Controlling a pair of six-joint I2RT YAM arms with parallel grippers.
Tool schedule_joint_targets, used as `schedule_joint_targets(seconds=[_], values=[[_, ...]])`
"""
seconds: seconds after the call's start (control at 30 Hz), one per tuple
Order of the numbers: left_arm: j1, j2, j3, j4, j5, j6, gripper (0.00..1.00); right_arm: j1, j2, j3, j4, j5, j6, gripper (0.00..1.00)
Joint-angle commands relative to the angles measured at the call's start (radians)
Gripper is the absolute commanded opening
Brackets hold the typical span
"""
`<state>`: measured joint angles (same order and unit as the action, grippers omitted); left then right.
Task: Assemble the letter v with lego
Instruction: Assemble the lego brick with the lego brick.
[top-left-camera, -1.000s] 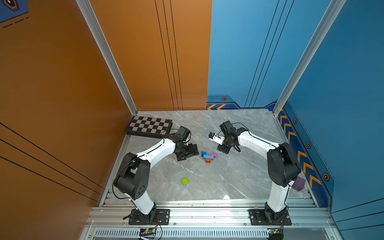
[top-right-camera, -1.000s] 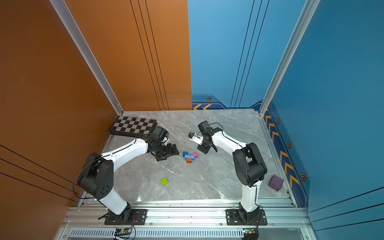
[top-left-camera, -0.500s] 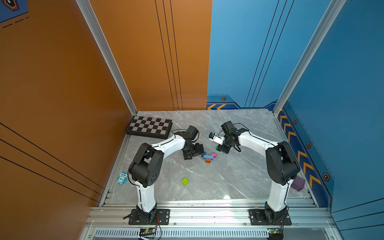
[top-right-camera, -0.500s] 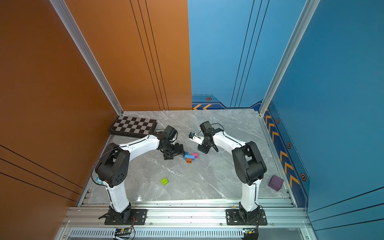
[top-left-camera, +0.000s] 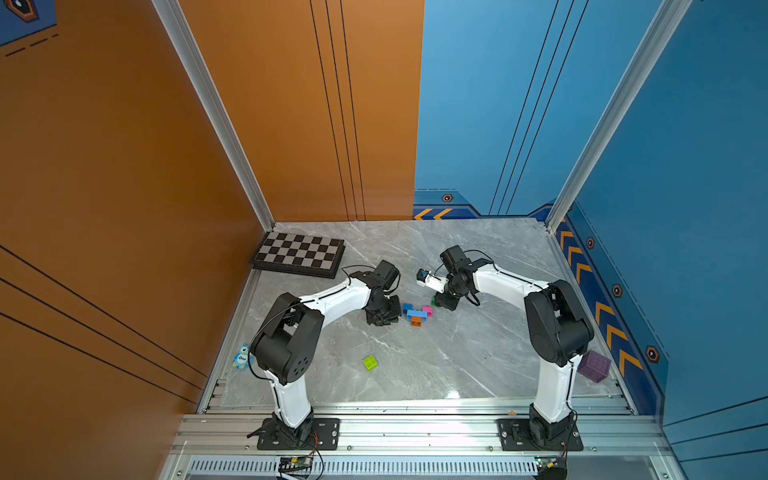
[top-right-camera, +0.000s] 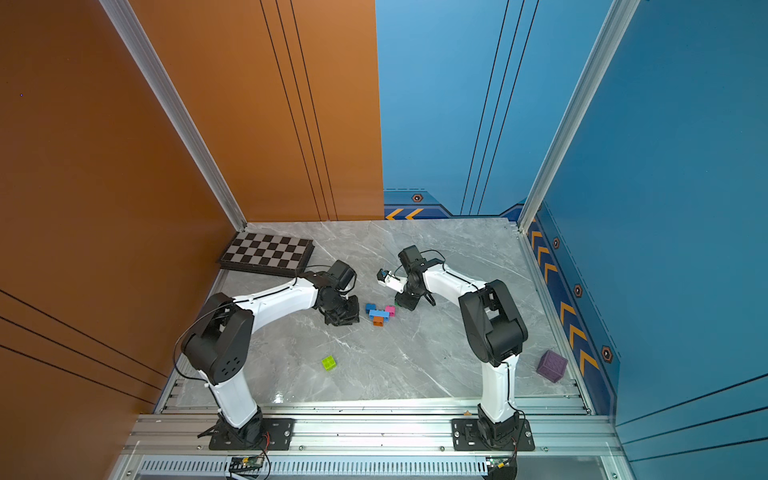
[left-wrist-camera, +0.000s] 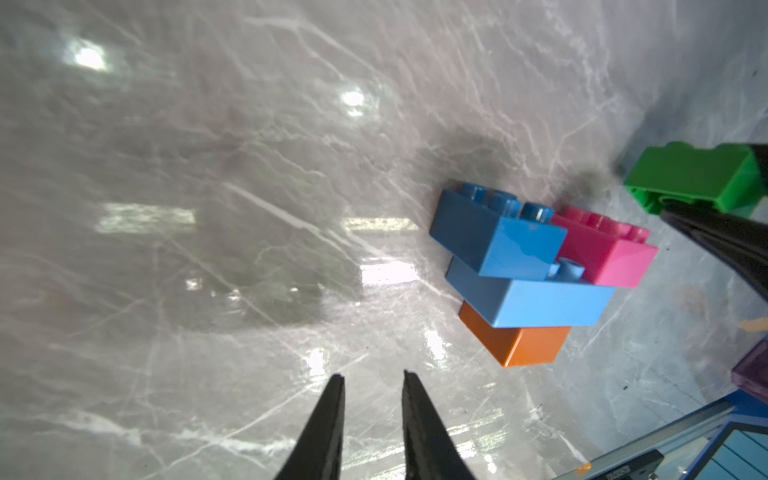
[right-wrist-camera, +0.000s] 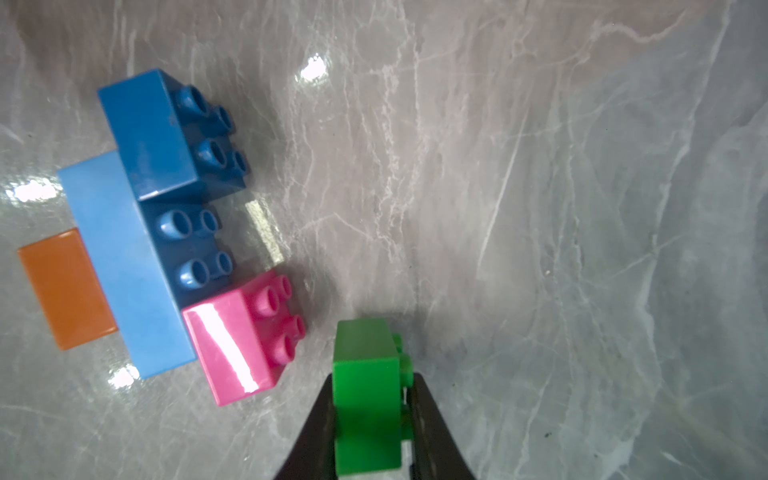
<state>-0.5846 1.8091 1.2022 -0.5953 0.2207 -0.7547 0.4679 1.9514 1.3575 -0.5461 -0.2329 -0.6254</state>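
A joined lego cluster lies flat mid-table: orange brick (top-left-camera: 416, 320), light-blue brick (top-left-camera: 417, 313), dark blue brick (left-wrist-camera: 494, 237) and pink brick (right-wrist-camera: 232, 345). My right gripper (right-wrist-camera: 374, 376) is shut on a green brick (right-wrist-camera: 361, 345), held just off the pink brick's studded end without touching it. My left gripper (left-wrist-camera: 373, 374) stands low beside the cluster's blue side (top-left-camera: 384, 316). Its jaws are open by a narrow gap with nothing between them. A lime green brick (top-left-camera: 370, 362) lies alone nearer the front. No finished letter v shows.
A chessboard (top-left-camera: 299, 253) lies at the back left corner. A blue owl toy (top-left-camera: 241, 356) sits by the left edge beside the left arm's base. A large purple studded cube (top-left-camera: 594, 365) rests at the front right, near the right arm.
The left arm has swung in toward the brick cluster and its jaws have narrowed from wide open. The right arm has lowered a little with the green brick.
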Motion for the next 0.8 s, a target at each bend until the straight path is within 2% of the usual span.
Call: schedule_joint_targets(seconds=[0.0,0.63,0.77], values=[[-0.033,0.025,-0.004,-0.012,-0.031,-0.026,0.23,0.008,0.013,-0.004,-0.024,-0.006,-0.020,0.12],[-0.034,0.087,0.048,-0.013,-0.038,-0.032,0.21,0.007,0.057,0.016,-0.059,-0.038,-0.134,0.28],[-0.028,0.086,0.046,-0.012,-0.033,-0.030,0.21,0.009,0.061,0.024,-0.061,-0.058,-0.143,0.28]])
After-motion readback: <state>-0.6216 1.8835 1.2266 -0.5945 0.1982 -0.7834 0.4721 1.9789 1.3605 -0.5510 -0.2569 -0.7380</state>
